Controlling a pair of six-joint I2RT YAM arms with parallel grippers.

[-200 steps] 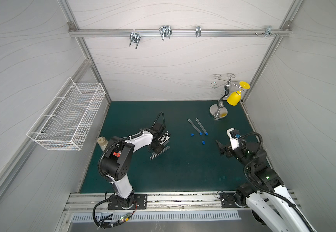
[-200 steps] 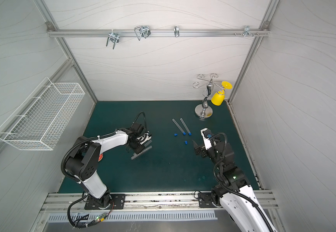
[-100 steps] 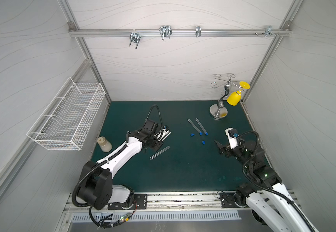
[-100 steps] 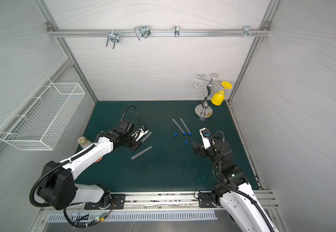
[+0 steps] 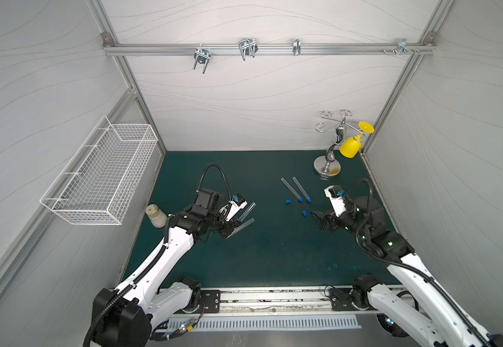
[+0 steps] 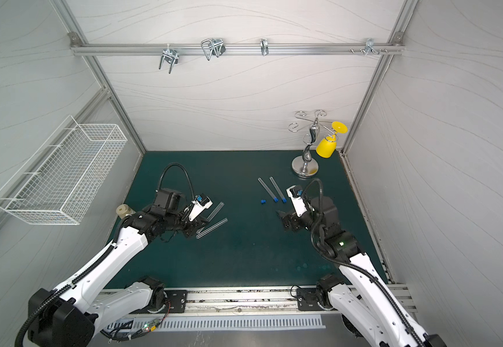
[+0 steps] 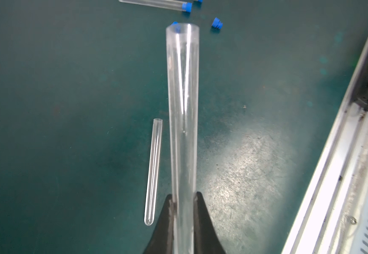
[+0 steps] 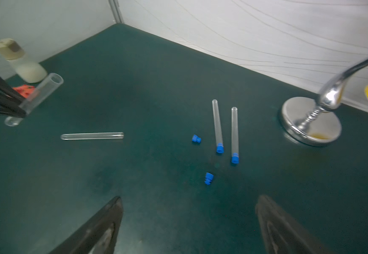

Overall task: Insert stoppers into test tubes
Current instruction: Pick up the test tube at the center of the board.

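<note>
Since the earlier frames the left arm (image 5: 178, 240) has drawn back and one test tube has come up off the surface; the right gripper (image 8: 188, 202) has edged nearer the loose stoppers.

Grasp: the left gripper (image 7: 184, 195) is clenched on the held tube (image 7: 183, 99) close to its rounded end. The full length and the open mouth therefore stand clear of the jaws and point toward the right gripper's side, presumably to present the mouth for plugging. The right gripper is spread wide and empty above the desk, with a loose stopper (image 8: 209, 177) just ahead of it, a stance suited to picking that plug up.

Count of test tubes, four:
- one held;
- one open tube (image 5: 241, 227) lying on the desk just beside the left gripper;
- two stoppered tubes (image 8: 217, 123) lying side by side near the chrome stand (image 5: 327, 169), probably set aside as finished.

Count of stoppers, four:
- two fitted stoppers (image 8: 219, 148) in those tubes;
- two loose, the second loose stopper (image 8: 196, 139) near the stoppered pair.

On this count the task is judged half done. Also shown: one cream-capped bottle (image 5: 155, 214); one wire basket (image 5: 100, 177).
</note>
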